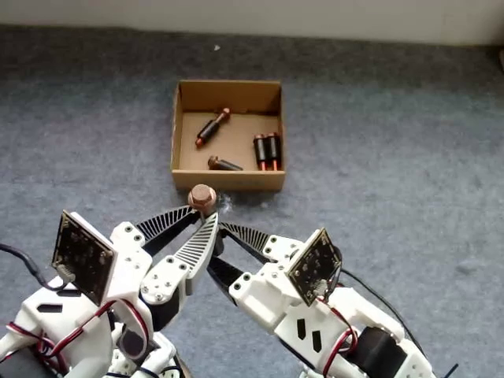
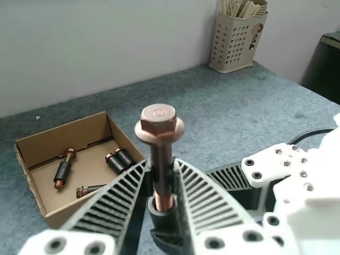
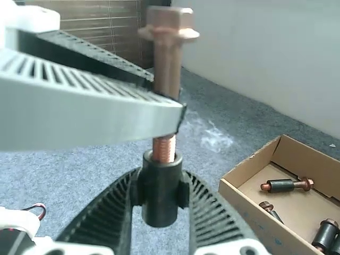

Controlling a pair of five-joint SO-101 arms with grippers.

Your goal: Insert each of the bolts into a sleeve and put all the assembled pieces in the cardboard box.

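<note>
four assembled pieces (image 1: 213, 126) lie in the box (image 1: 228, 182); a fifth is half joined just in front of its near wall. my left gripper (image 2: 162, 166) is clamped on the upright bolt (image 2: 162, 125). its tip sits in the sleeve (image 3: 159, 204), pinched by my right gripper (image 3: 159, 183). boxing remains.

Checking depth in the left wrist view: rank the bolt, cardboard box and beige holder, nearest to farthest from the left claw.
1. Bolt, gripped in the left claw.
2. Cardboard box, on the carpet ahead.
3. Beige holder, far back by the wall.
</note>
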